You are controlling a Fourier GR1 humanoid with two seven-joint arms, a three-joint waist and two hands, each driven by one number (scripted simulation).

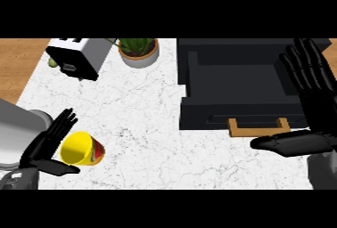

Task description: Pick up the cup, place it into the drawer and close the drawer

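**Cup beside the open left hand, drawer open**

Near the worktop's (pixel 145 116) front-left corner, the left hand (pixel 41 149) stands with fingers straight and thumb spread. The yellow cup (pixel 82 149) stands upright between them, ungrasped. The right hand (pixel 319 116) rests flat with fingers released, over the right side of the open black drawer (pixel 230 80). A toaster (pixel 76 55) and a potted plant (pixel 138 51) sit at the far edge.

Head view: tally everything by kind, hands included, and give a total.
Cup: 1
Toaster: 1
Potted plant: 1
Drawer: 1
Hands: 2, left hand and right hand
Green speck beside toaster: unclear, not counted
Total: 6
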